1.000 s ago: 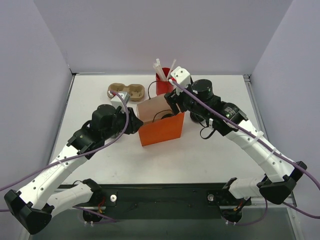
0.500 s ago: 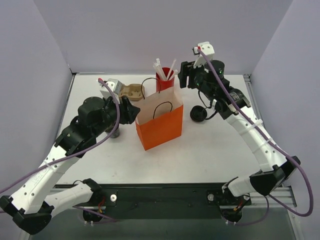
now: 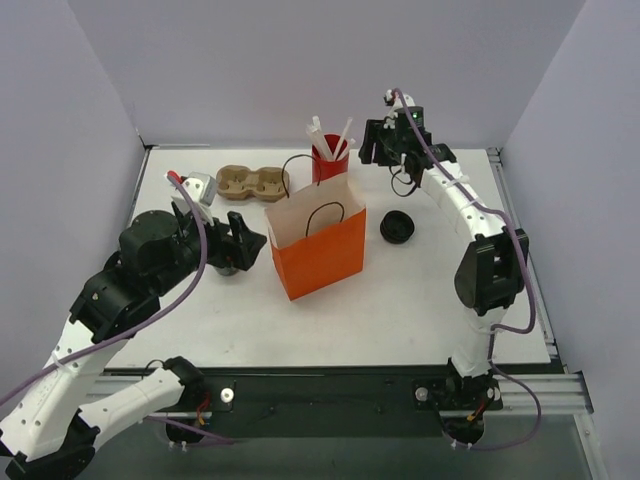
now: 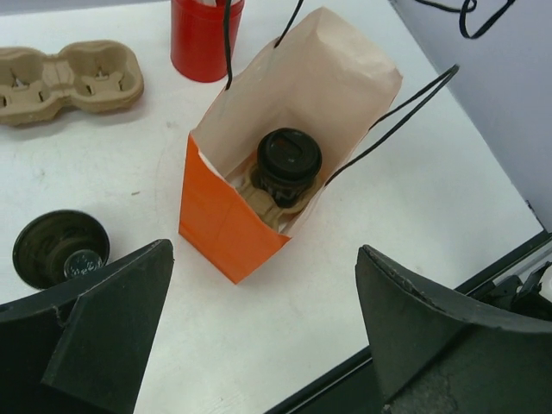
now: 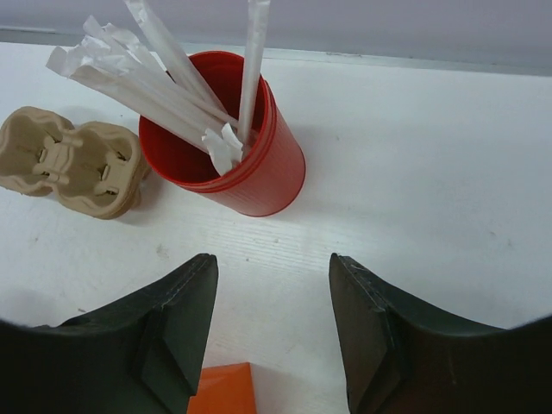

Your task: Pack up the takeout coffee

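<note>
The orange paper bag (image 3: 320, 255) stands upright mid-table, mouth open. In the left wrist view one takeout coffee cup (image 4: 289, 158) sits inside the bag (image 4: 224, 226) on a tan carrier insert (image 4: 259, 197). A second dark cup (image 4: 60, 250) stands on the table left of the bag. A third dark cup (image 3: 397, 228) sits to the bag's right. My left gripper (image 3: 248, 240) (image 4: 266, 250) hangs open and empty just left of the bag. My right gripper (image 3: 380, 148) (image 5: 272, 259) is open and empty, high at the back beside the red cup.
A red cup of white straws (image 3: 326, 168) (image 5: 250, 177) stands behind the bag. A tan two-hole cardboard carrier (image 3: 252, 183) (image 5: 69, 159) lies left of it. The bag's black handles (image 4: 388, 116) stick up above its rim. Walls close off the left, back and right.
Both grippers have left the bag. The left one opened wide and drew back to the left. The right arm came down and swung to the back right. The bag now stands upright.
</note>
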